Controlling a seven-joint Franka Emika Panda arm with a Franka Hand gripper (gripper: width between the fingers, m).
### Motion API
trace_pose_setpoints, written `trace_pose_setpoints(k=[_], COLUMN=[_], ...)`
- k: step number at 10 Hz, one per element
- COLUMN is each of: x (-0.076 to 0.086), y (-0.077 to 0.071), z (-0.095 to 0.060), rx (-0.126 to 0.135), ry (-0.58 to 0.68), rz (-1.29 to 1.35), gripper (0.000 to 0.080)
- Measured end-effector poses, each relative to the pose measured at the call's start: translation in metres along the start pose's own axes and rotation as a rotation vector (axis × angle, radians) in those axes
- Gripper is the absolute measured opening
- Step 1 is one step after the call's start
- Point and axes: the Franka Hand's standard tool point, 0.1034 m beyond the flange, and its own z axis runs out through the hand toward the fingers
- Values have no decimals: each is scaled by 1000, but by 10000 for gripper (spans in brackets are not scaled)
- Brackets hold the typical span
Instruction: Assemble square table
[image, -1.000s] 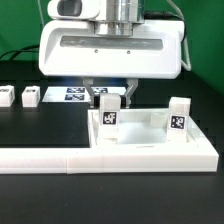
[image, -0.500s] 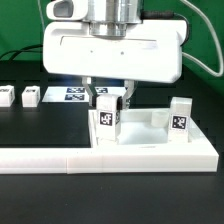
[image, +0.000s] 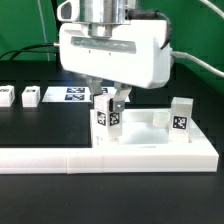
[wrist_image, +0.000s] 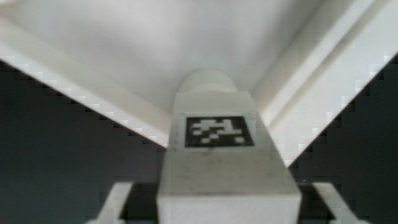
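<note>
The white tray-like tabletop (image: 150, 141) lies against the border bar, rim up. One white tagged leg (image: 179, 114) stands upright in its corner at the exterior view's right. My gripper (image: 108, 102) hangs straight down over the corner at the exterior view's left, shut on a second tagged leg (image: 108, 118) that stands upright there. In the wrist view this leg (wrist_image: 221, 150) fills the middle, its tag facing the camera, with a finger (wrist_image: 121, 200) on each side and the tabletop's white rim (wrist_image: 98, 82) beyond it. The leg's lower end is hidden.
Two loose white legs (image: 5, 97) (image: 31, 97) lie on the black table at the exterior view's left. The marker board (image: 74, 95) lies behind the gripper. The long white L-shaped border bar (image: 60, 158) runs along the front. Green backdrop behind.
The gripper hand has turned about its vertical axis, and the held leg has turned with it while staying at the same corner of the tabletop.
</note>
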Motion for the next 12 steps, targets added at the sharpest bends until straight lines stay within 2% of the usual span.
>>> trace_pose_setpoints(k=[4, 6, 7, 8, 9, 12], x=[1, 0, -2, -2, 0, 0], y=[0, -1, -2, -4, -5, -6], z=[0, 0, 0, 0, 0, 0], rx=[3, 3, 4, 12, 24, 38], ry=[-6, -6, -7, -2, 11, 31], rz=[268, 242, 195, 149, 35, -264], gripper=[291, 300, 475, 475, 620, 647])
